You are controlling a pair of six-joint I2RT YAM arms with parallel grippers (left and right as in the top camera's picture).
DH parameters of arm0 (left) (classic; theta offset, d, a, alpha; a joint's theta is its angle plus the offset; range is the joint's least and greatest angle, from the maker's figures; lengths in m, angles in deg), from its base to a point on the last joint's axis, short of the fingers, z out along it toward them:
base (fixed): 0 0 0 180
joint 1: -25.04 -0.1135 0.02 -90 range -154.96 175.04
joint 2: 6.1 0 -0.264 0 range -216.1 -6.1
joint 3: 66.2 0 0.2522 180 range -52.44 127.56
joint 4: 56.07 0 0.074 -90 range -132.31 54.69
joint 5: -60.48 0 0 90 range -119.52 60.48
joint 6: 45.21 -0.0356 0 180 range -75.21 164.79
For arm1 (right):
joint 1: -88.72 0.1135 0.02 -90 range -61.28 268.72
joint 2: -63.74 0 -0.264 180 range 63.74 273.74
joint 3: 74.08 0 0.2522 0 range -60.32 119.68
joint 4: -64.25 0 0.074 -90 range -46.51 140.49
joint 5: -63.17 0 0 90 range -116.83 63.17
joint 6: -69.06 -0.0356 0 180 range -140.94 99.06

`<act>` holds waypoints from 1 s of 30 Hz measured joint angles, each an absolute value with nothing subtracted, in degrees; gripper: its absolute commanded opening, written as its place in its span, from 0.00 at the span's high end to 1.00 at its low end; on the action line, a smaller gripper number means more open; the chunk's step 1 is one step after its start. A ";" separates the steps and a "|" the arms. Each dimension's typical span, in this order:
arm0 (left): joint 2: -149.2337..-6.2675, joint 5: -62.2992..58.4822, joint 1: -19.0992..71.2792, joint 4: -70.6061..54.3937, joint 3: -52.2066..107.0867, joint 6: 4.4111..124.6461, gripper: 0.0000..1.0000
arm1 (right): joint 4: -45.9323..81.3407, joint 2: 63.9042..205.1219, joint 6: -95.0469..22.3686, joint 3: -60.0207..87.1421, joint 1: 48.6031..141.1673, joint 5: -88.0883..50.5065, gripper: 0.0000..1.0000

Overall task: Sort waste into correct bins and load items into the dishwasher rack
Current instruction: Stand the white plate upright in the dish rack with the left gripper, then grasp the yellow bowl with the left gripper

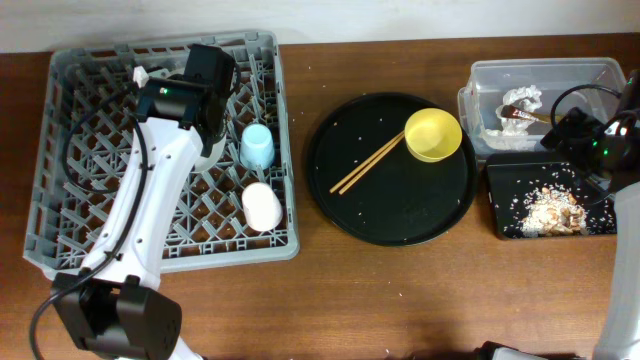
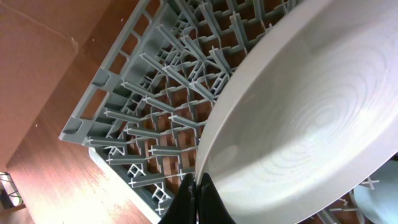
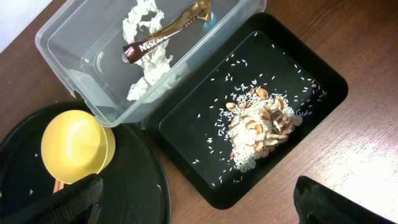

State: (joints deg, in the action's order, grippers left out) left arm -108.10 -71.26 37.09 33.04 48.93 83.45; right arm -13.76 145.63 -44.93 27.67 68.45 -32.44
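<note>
- White plate [image 2: 298, 118] stands on edge at the upper middle of the dishwasher rack [image 1: 70, 200]. The left gripper [image 2: 196, 196] is pinched tight on its upper rim, probably to tilt it upright so it slots between the pegs.
- Beside it in the rack, right of centre, the blue cup [image 1: 257, 147] and white cup [image 1: 262, 207] lie on their sides. That makes two cups and one plate in the rack.
- The yellow bowl [image 1: 433, 135] and chopsticks [image 1: 368, 163] wait on the round black tray [image 1: 400, 215] in the middle of the overhead frame. There is one bowl and two sticks, not yet racked.
- The clear tub [image 3: 62, 37] holds dry waste: one brown-gold wrapper [image 3: 168, 31] across crumpled napkin [image 3: 149, 74]. I cannot tell whether the napkin is one piece or two.
- The black rectangular tray [image 3: 323, 81] holds one heap of food leftovers [image 3: 261, 121], with grains scattered around it.
- The right gripper [image 3: 198, 190] hangs over the two bins, spread wide and empty, likely because the sorting looks finished.
</note>
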 measured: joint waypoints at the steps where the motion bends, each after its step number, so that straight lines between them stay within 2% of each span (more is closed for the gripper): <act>1: -108.10 -71.26 37.09 33.15 48.93 83.45 1.00 | -13.76 145.63 -44.95 27.67 68.45 -32.44 0.02; 6: -113.91 -74.95 37.14 32.25 48.93 83.51 0.99 | -13.78 145.63 -44.95 27.67 68.45 -32.46 0.02; 7: -114.02 -75.26 37.31 31.79 48.93 83.53 0.84 | -13.76 145.63 -44.95 27.67 68.45 -32.46 0.02; 8: -114.02 -75.46 37.73 30.94 48.93 83.56 0.61 | -13.74 145.63 -44.97 27.67 68.45 -32.44 0.02; 9: -114.02 -75.61 38.17 30.57 48.93 83.66 0.48 | -13.76 145.63 -44.95 27.67 68.45 -32.46 0.02; 12: -114.02 -76.05 39.87 30.11 48.93 83.84 0.41 | -13.76 145.63 -44.93 27.67 68.45 -32.44 0.02; 14: -114.02 -76.05 39.87 30.11 48.93 83.86 0.29 | -13.78 145.63 -44.93 27.67 68.45 -32.46 0.02; 15: -114.02 -76.05 39.87 30.11 48.93 83.88 0.01 | -13.78 145.63 -44.97 27.67 68.45 -32.44 0.02; 17: -114.26 -76.09 39.87 30.74 50.28 81.35 0.01 | -13.78 145.63 -44.95 27.67 68.45 -32.46 0.01; 20: -114.66 -72.05 40.40 31.14 63.85 72.71 0.02 | -13.63 145.65 -44.95 27.67 68.45 -32.44 0.01; 21: -114.63 -62.98 41.36 28.67 68.68 65.59 0.02 | -13.74 145.58 -44.95 27.67 68.43 -32.51 0.01; 24: -116.69 -34.74 46.87 16.54 70.08 52.76 0.04 | -13.72 145.43 -44.95 27.67 68.41 -32.64 0.02; 26: -123.49 -31.74 51.28 10.07 70.74 50.99 0.04 | -13.80 145.43 -44.93 27.67 68.32 -32.64 0.02; 28: -137.50 -29.64 59.45 3.66 70.39 48.52 0.04 | -13.78 145.43 -44.95 27.67 68.27 -32.83 0.02; 30: -143.38 -28.84 63.43 -0.62 69.49 47.56 0.08 | -13.74 145.43 -44.95 27.67 68.30 -32.86 0.01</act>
